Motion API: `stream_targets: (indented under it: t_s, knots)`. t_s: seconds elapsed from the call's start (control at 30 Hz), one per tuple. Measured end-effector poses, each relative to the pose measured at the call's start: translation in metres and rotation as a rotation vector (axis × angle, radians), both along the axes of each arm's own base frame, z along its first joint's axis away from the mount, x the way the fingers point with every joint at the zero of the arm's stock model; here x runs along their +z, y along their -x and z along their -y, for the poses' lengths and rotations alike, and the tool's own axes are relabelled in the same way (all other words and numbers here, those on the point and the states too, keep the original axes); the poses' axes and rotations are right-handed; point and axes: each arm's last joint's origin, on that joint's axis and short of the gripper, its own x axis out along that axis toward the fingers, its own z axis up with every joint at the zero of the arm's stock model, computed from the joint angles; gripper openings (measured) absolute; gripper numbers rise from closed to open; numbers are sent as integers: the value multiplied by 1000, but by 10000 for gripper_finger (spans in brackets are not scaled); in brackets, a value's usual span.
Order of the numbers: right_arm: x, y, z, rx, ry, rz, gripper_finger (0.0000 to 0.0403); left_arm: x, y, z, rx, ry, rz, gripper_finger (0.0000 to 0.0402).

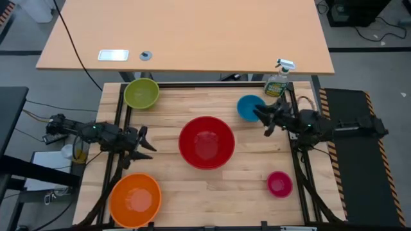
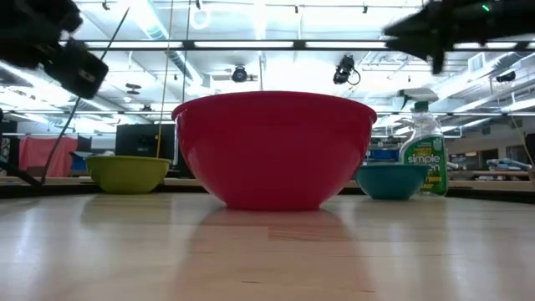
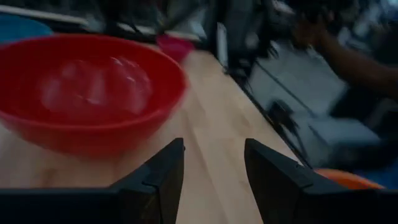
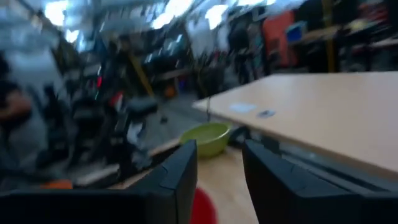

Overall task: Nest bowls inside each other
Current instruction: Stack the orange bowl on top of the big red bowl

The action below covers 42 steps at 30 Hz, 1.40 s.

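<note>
The red bowl [image 1: 206, 142] stands mid-table on its base. The yellow-green bowl [image 1: 141, 94] is at the far left, the blue bowl [image 1: 250, 107] at the far right, the orange bowl [image 1: 135, 199] at the near left and the small magenta bowl [image 1: 279, 183] at the near right. My left gripper [image 1: 146, 142] is open and empty, just left of the red bowl [image 3: 87, 93] and pointing at it. My right gripper [image 1: 263, 119] is open and empty, raised beside the blue bowl's near right side.
A green spray bottle [image 1: 277, 82] stands at the far right edge, behind the blue bowl. A second, lighter table [image 1: 186, 35] lies beyond the far edge. A person's arm [image 3: 348, 59] shows in the room past the table's near side.
</note>
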Motion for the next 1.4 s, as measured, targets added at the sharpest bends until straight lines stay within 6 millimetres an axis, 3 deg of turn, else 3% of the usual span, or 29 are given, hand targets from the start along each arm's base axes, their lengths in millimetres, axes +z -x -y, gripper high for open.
stream_targets:
  t_s: [0.13, 0.3, 0.57, 0.8, 1.0, 1.2, 1.4]
  knots:
    - [25, -52, -16, 79, 71, -137, 130, 21, -3, 9, -102, 19, 27, 172]
    - [51, -118, -46, 96, 192, -295, 130, 43, -17, 25, -163, 82, 219, 172]
    - [67, -200, -104, 184, 256, -433, 130, 48, -23, 47, -262, 10, 197, 172]
    - [52, -251, -160, 277, 317, -464, 130, 46, -8, 66, -444, 31, 76, 172]
    - [30, -287, -196, 348, 337, -482, 130, 44, 9, 81, -583, 136, -38, 172]
    - [1, -319, -217, 432, 318, -493, 130, 43, 19, 87, -655, 180, -94, 172]
    - [-30, -344, -228, 486, 296, -509, 130, 42, 17, 86, -590, 204, -120, 172]
